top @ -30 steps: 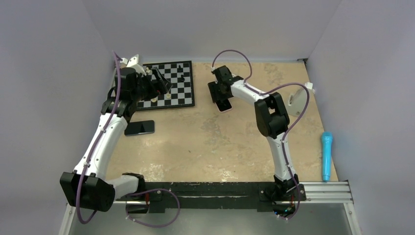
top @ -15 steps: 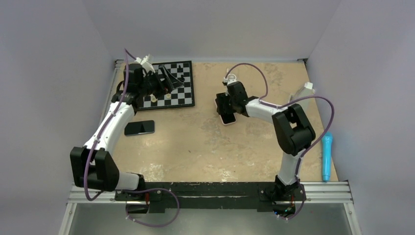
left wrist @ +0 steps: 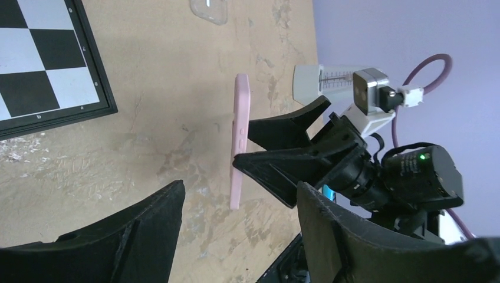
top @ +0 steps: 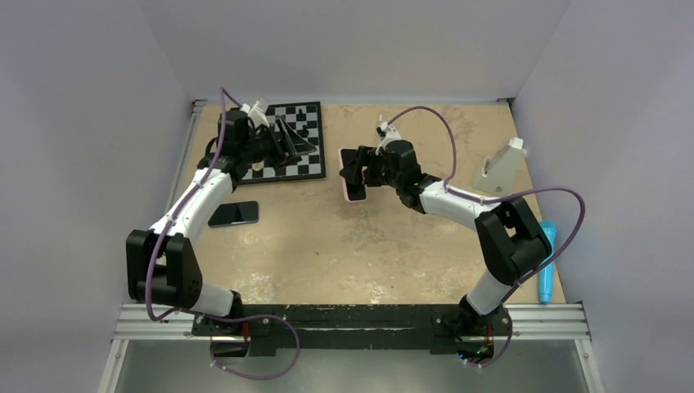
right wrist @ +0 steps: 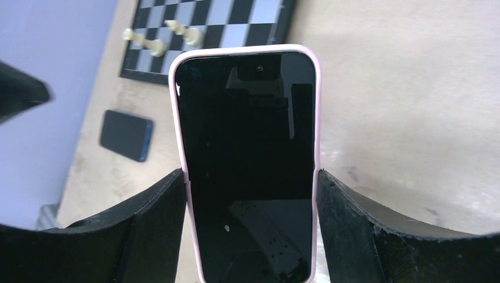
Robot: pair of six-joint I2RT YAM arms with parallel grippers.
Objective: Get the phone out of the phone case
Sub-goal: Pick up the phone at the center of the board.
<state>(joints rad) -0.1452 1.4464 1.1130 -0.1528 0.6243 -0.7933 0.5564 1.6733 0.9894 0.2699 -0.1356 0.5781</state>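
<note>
The phone (right wrist: 247, 159), black screen with a pink rim, is gripped by its long edges, and my right gripper (right wrist: 250, 177) is shut on it. In the top view the phone (top: 354, 194) is held above the table just right of the chessboard. In the left wrist view it appears edge-on as a pink strip (left wrist: 240, 135), ahead of my left gripper (left wrist: 239, 194), which stands open with nothing between its fingers. From above, my left gripper (top: 303, 147) hangs over the board's right part, a short gap from the phone. A pale upright stand is apart at the far right.
A chessboard (top: 313, 169) with a few pieces sits at the back left. A black smartphone (top: 233, 214) with a blue rim lies on the table left of centre. A blue cylinder (top: 546, 260) lies by the right wall. Walls close in the left, back and right.
My right arm has carried the phone leftward toward the chessboard. My left gripper has swung right over the board toward the phone, and its jaws have narrowed somewhat.
</note>
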